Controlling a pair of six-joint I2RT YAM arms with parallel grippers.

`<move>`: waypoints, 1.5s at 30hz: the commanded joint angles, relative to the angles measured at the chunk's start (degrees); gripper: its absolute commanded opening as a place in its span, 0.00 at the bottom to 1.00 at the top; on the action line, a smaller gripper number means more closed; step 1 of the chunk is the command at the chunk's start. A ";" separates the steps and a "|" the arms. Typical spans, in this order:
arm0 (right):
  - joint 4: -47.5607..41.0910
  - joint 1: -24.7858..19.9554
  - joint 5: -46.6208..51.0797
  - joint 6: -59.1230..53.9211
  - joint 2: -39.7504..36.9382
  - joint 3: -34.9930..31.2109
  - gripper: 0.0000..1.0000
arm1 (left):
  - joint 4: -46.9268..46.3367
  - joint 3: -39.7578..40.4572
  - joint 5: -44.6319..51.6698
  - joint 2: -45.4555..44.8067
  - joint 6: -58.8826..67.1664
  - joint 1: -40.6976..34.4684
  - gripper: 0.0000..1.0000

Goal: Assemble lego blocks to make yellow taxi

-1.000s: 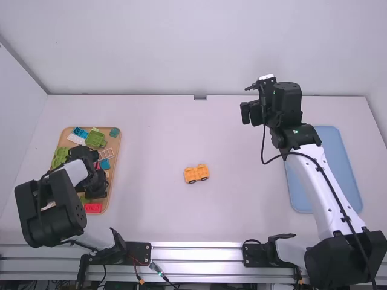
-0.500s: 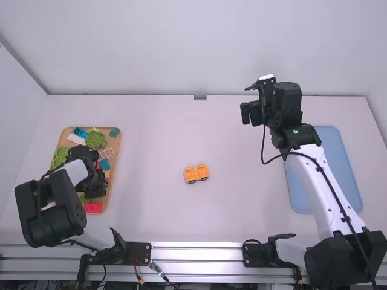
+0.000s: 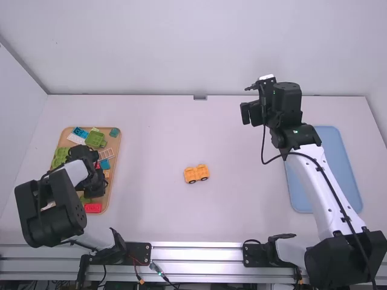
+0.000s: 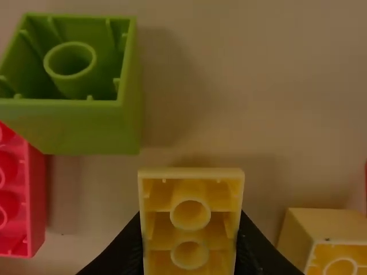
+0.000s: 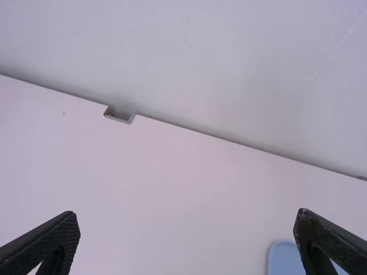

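1. Over the wooden tray (image 3: 115, 149), on the left side of the table (image 3: 151, 133), we see the left gripper (image 3: 97, 181) reaching down among the toy building blocks.
2. We find its two fingers clamped on a yellow block (image 4: 190, 220), whose hollow underside, with round tubes, faces the left wrist camera.
3. Near that block, we see a green block (image 4: 86, 123) lying hollow side up, with a red block (image 4: 31, 200) beside it; across from them lies a second yellow block (image 4: 309, 229).
4. At the middle of the table, well apart from both grippers, we see an orange-yellow wheeled piece (image 3: 196, 174) standing on black wheels.
5. Towards the far side of the table, we see the right gripper (image 3: 250, 113); our right wrist view shows its fingers wide apart with nothing between them.
6. Partly under the right arm (image 3: 323, 193), we see a light blue tray (image 3: 332, 142).
7. On the wooden tray, we also make out a printed blue block (image 3: 80, 132), a small teal block (image 3: 114, 132) and a white frame-like piece (image 3: 106, 154).
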 commanded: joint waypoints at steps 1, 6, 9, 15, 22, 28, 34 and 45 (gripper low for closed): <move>-0.04 -0.02 0.20 0.24 0.35 1.77 0.99 | 0.04 -1.16 1.53 0.57 2.58 -0.15 0.18; 0.02 -0.02 0.20 0.24 0.35 1.77 0.99 | -2.56 0.90 1.42 -1.75 5.62 -0.15 0.02; 0.37 -0.04 -1.70 2.51 0.35 1.77 0.99 | -4.61 2.29 0.37 -5.46 6.64 -0.20 0.02; 3.50 0.02 -12.04 3.28 2.75 1.77 0.99 | -3.56 4.09 -0.24 -15.37 17.14 -0.20 0.06; 12.00 -0.02 -30.97 3.26 10.69 1.77 0.99 | 7.02 4.04 16.98 -25.66 40.37 -1.40 0.16; 21.24 -0.04 -55.78 3.28 17.31 1.77 0.99 | 16.83 4.04 36.92 -26.43 53.18 -6.45 0.17; 28.24 0.92 -68.85 6.10 21.97 1.77 0.99 | 27.89 4.04 53.72 -23.08 64.02 -14.97 0.19; 48.96 5.03 -81.81 25.11 27.69 1.77 0.99 | 48.15 4.70 62.23 -13.31 70.88 -30.56 0.22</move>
